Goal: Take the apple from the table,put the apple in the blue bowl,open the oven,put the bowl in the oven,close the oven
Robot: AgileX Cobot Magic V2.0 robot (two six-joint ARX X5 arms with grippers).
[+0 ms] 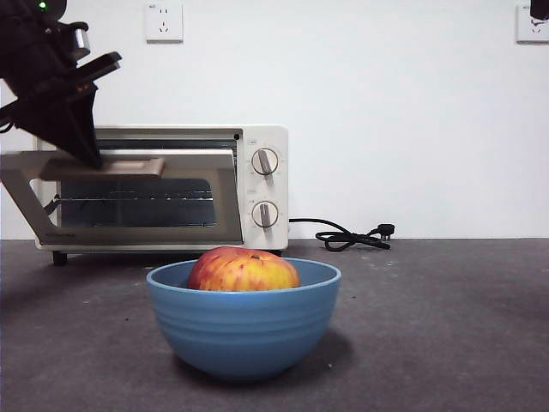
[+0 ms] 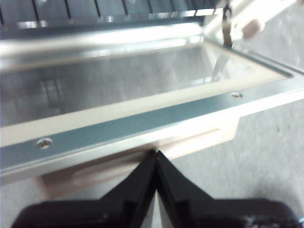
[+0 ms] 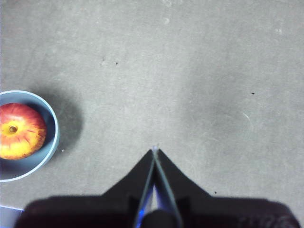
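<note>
The left gripper [image 2: 156, 153] has its jaws pressed together with nothing between them, the tips resting against the tan handle [image 2: 142, 161] of the oven door [image 2: 142, 90], which hangs partly open, tilted outward from the top. In the front view this gripper [image 1: 86, 159] comes down from about 10 o'clock, dark and angled, its tip on the handle [image 1: 103, 167] at the left end of the oven [image 1: 257, 137]. The handle's long axis runs level across the door, so the coming pull looks to be outward and down along the door's swing.

The right gripper [image 3: 154, 151], jaws likewise closed and empty, hovers over bare table [image 3: 190, 71]. From it, the blue bowl [image 3: 53, 142] lies near 9 o'clock, holding the apple [image 3: 19, 130]. Being nearer the bowl, the right arm seems better placed to carry it.
</note>
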